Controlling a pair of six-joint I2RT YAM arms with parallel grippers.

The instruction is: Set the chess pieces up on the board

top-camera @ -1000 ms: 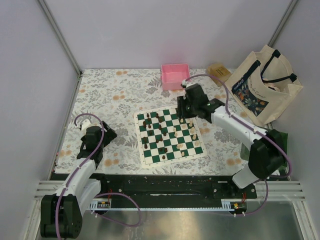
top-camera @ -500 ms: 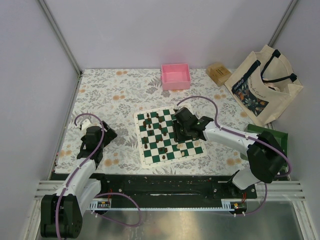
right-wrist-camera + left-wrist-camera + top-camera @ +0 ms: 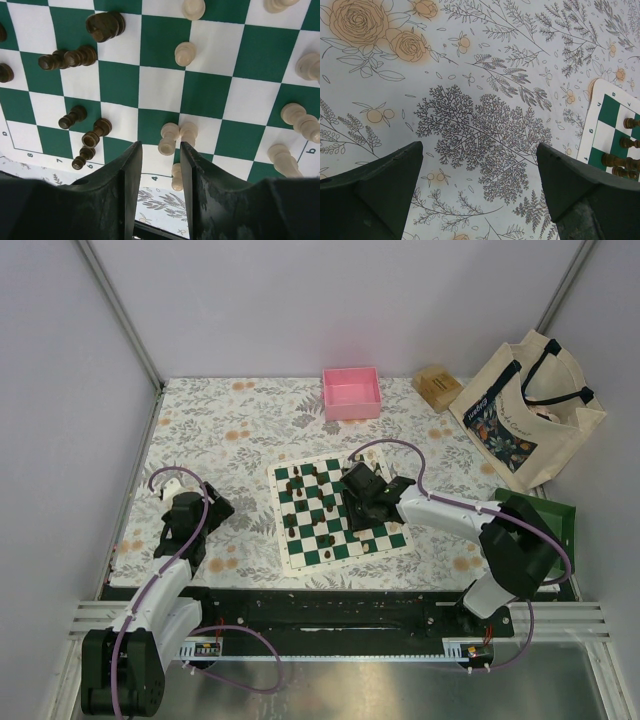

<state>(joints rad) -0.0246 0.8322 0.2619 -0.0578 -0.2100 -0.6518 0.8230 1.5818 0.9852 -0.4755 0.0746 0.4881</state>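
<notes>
Over one board (image 3: 160,95), right gripper (image 3: 159,146) near two cream pieces (image 3: 169,138)

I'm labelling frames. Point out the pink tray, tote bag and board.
pink tray (image 3: 351,393), top external view, inside floor.
tote bag (image 3: 520,435), top external view, front panel.
board (image 3: 161,89), right wrist view, bare white square.
</notes>
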